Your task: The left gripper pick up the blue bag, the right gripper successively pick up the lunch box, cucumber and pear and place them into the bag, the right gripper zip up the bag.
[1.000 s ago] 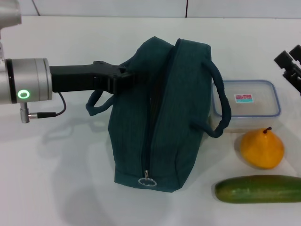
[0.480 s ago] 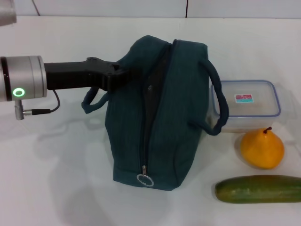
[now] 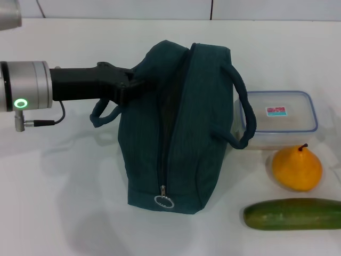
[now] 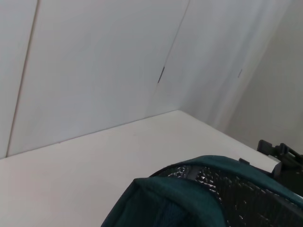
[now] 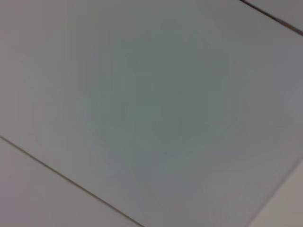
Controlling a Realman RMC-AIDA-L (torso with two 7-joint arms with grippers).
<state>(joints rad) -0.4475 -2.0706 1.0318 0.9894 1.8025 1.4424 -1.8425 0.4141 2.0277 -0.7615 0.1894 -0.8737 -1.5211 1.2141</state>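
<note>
L gripper point(image 3: 132, 84) clamped on blue bag point(image 3: 176, 138), table centre; lunch box point(image 3: 277, 118), pear point(image 3: 297, 168), cucumber point(image 3: 292, 214) unpacked by right edge; zip undone.

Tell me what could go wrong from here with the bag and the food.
The left gripper grips only the blue bag at its upper left edge, so the soft fabric could slip or sag. The zipper opening looks narrow, so the lunch box may catch on it. The pear sits close beside the box and could get knocked and roll.
</note>
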